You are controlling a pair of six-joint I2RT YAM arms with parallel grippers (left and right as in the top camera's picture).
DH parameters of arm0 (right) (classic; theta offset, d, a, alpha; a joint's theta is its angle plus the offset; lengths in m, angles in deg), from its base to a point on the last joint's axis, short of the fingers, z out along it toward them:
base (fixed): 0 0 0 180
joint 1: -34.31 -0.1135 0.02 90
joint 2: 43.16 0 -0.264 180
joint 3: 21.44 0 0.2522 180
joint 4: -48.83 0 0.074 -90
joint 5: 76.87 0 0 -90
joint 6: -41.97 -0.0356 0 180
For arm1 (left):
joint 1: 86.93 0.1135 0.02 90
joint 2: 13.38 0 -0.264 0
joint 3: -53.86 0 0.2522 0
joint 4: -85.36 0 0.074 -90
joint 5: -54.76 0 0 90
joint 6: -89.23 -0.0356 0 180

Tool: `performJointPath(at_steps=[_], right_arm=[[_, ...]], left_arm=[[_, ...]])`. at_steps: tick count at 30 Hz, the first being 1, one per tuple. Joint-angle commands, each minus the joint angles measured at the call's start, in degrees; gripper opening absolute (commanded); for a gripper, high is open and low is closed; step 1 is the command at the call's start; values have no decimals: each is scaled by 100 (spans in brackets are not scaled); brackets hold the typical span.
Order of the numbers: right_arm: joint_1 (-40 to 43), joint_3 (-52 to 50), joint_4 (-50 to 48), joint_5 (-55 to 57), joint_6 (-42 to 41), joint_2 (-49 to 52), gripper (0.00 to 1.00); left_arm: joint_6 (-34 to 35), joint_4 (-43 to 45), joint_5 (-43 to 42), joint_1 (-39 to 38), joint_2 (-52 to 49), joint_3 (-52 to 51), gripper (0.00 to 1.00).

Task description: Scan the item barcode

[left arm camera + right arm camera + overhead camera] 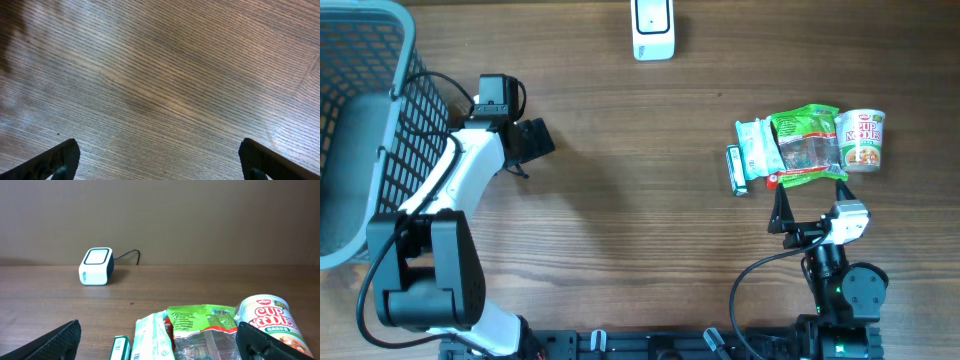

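A white barcode scanner (653,28) stands at the table's far edge; in the right wrist view the scanner (96,266) sits far back on the left. The items lie in a cluster at the right: a green packet (807,145), a cup of noodles (863,139), a pale packet (757,148) and a small green box (736,170). My right gripper (810,200) hovers open just in front of them. In its own view the right gripper (159,330) frames the green packet (202,322) and the pale packet. My left gripper (532,140) is open over bare wood, its fingers (60,160) wide apart.
A grey mesh basket (405,60) fills the far left corner, right beside the left arm. The scanner's cable (127,255) trails off behind it. Bare wooden table (640,180) lies between the two arms.
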Motion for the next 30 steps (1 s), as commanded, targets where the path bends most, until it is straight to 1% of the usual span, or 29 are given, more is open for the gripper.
performJointPath(at_steps=[1,22,25,30], right_arm=[[24,-4,-31,120,-107,-55,100],[24,-4,-31,120,-105,-48,100],[24,-4,-31,120,-105,-48,100],[24,-4,-31,120,-105,-48,100]], left_arm=[[55,9,105,26,138,74,100],[55,2,94,20,229,74,100],[55,2,94,15,625,74,100],[55,2,94,17,1928,74,100]])
